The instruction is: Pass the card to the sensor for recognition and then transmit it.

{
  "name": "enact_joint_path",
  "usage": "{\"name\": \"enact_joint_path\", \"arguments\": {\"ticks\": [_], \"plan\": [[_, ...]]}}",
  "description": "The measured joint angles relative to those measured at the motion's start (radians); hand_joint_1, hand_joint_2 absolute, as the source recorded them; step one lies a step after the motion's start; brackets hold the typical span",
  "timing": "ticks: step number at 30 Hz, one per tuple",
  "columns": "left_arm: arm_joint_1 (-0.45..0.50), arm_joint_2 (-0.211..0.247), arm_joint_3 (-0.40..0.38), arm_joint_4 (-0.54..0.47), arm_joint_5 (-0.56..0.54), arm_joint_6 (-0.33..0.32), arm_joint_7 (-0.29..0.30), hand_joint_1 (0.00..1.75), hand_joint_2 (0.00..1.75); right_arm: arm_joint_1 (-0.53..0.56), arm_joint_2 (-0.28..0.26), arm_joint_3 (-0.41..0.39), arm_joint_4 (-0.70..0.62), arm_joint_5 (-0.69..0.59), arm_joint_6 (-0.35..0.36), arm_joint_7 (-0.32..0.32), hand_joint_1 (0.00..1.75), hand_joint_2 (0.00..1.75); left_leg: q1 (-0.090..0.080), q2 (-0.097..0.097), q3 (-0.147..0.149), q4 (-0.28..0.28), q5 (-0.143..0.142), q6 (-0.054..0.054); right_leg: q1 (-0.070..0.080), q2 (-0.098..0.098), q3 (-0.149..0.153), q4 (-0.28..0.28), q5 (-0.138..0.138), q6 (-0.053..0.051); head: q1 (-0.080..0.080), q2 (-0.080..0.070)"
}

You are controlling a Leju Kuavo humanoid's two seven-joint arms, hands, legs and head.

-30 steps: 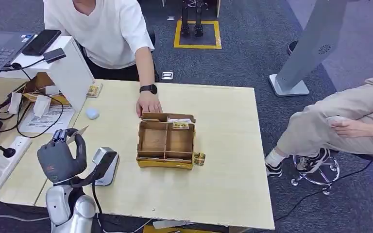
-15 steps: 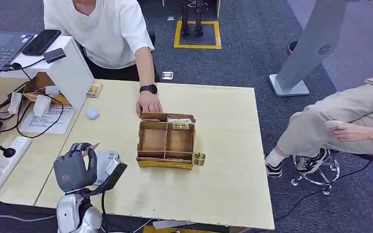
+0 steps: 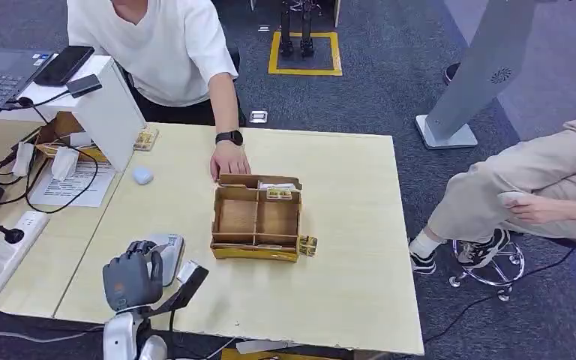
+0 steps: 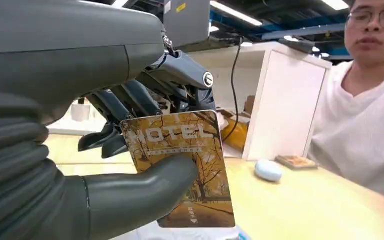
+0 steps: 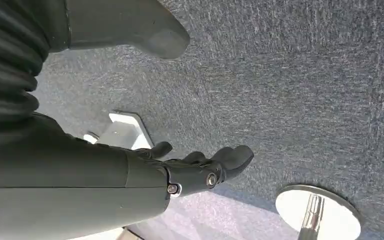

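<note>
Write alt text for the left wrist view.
The robot's left hand pinches a hotel card between thumb and fingers above a light wooden table. A person in a white shirt sits beyond.

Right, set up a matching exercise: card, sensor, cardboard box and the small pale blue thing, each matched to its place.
1. card
2. sensor
3. cardboard box
4. small pale blue thing

A. mid-table, by the person's hand
B. pinched in the left hand
C. beside the white stand
D. on the table just beyond the left hand

Pairs: 1-B, 2-D, 3-A, 4-C
</note>
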Motion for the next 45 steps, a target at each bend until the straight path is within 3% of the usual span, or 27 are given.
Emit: {"name": "enact_joint_path", "arguments": {"ticks": [23,45], "plan": [[0.001,0.007,-0.029,0.104,0.004,0.005,0.079,1.75,1.75,0.0,0.001,-0.001,0.0,0.003,0.0,-0.001,0.0,1.75,0.0,0.0,0.003,0.0,0.0,0.0,0.0,0.0,0.002,0.0,0.0,0.0,0.0,0.0],[-0.009,0.016,-0.058,0.143,0.018,0.005,0.106,1.75,1.75,0.0,0.001,-0.001,0.0,0.003,0.0,-0.001,0.0,1.75,0.0,0.0,0.005,0.0,0.0,0.0,0.0,-0.001,0.005,0.0,0.0,0.0,0.0,0.0]]}}
